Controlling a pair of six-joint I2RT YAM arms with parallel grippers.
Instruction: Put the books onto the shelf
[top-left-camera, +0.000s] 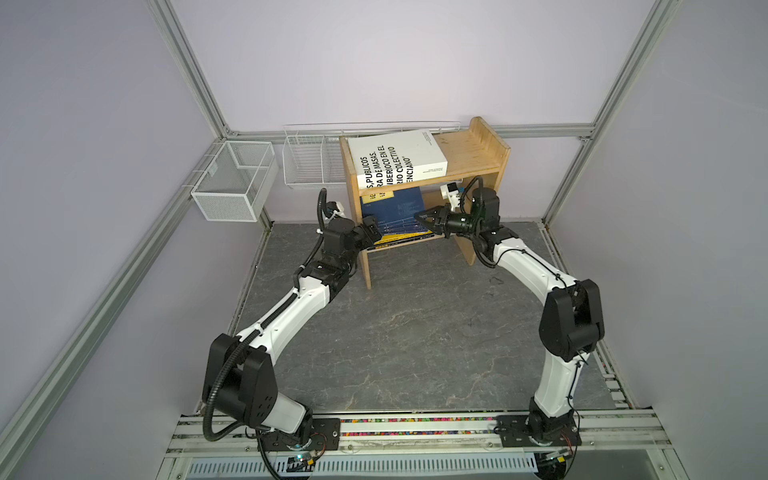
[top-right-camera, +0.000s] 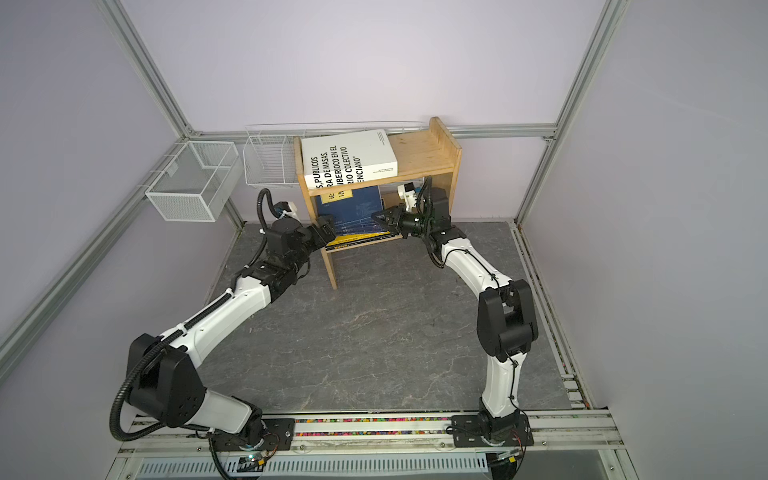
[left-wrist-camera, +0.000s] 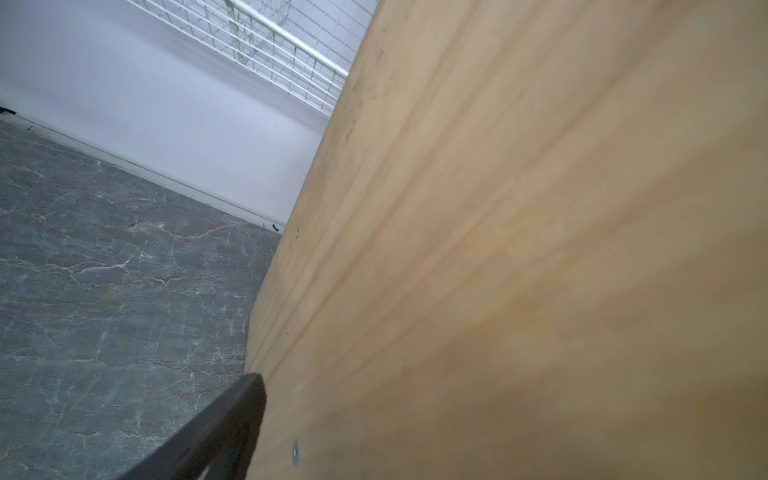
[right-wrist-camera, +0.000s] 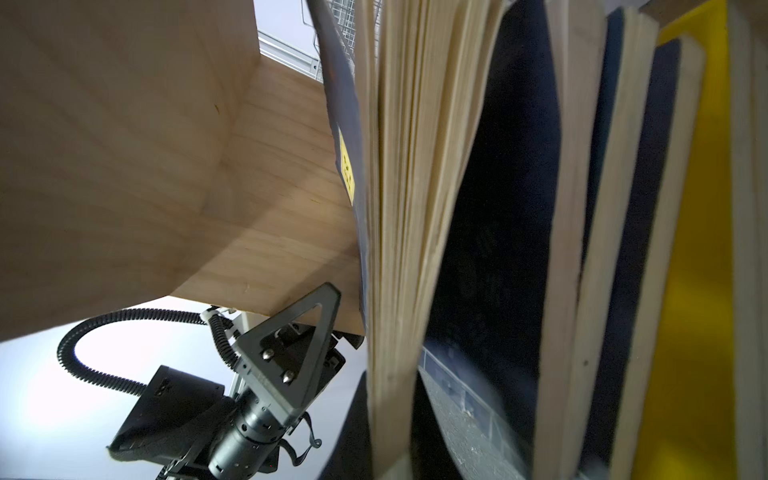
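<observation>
Evidently the navy book (top-left-camera: 392, 205) is light and floppy, pages fanning where my right pincer (top-left-camera: 424, 217) clamps its edge; I'd grip nearer the spine, my left pincer (top-left-camera: 371, 226) agape.

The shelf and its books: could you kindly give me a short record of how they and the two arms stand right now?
Shelf: wooden, two tiers, at the far end of the table
Upper tier: thick white book lying flat, on the left
Lower tier: navy books piled, the top one tilted; a yellow book in the pile
Left end effector: open, at the shelf's left side panel
Right end effector: shut, tips at the top navy book's right edge; a grip cannot be told
</observation>
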